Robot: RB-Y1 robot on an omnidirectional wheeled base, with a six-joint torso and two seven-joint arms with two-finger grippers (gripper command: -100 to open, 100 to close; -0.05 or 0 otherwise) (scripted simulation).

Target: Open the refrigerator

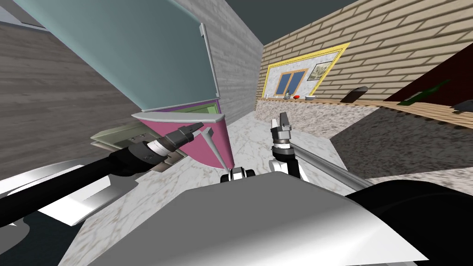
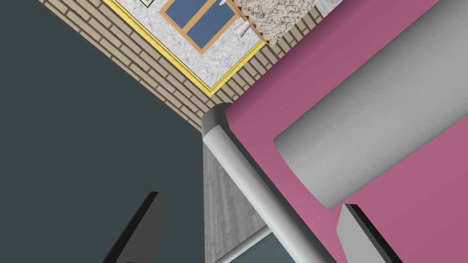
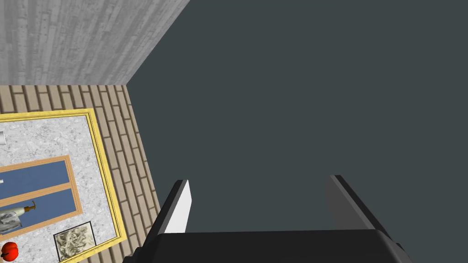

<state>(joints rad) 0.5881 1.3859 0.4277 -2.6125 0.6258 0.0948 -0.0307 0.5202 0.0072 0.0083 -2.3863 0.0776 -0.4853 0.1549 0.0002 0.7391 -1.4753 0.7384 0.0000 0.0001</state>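
The refrigerator has a teal upper door point(image 1: 138, 51) and a pink lower front point(image 1: 210, 148), each with a long grey handle. The pink front point(image 2: 283, 91) stands away from the body, and a pale green inside point(image 1: 201, 110) shows behind its grey top edge point(image 1: 184, 117). My left gripper point(image 1: 202, 129) is at the top corner of the pink front, beside the handle point(image 1: 217, 152). In the left wrist view it point(image 2: 251, 201) is open, with the grey edge strip point(image 2: 242, 178) running between its fingers and the handle's end point(image 2: 361, 128) just past one finger point(image 2: 356, 228). My right gripper point(image 1: 281, 122) points upward, open and holding nothing point(image 3: 258, 201).
A speckled counter point(image 1: 300, 113) runs along the brick wall ahead, with small items on it under a yellow-framed window point(image 1: 295, 76). A dark cabinet point(image 1: 406, 143) stands to the right. A grey plank wall point(image 1: 235, 60) runs behind the refrigerator. Marbled floor point(image 1: 249, 138) lies between.
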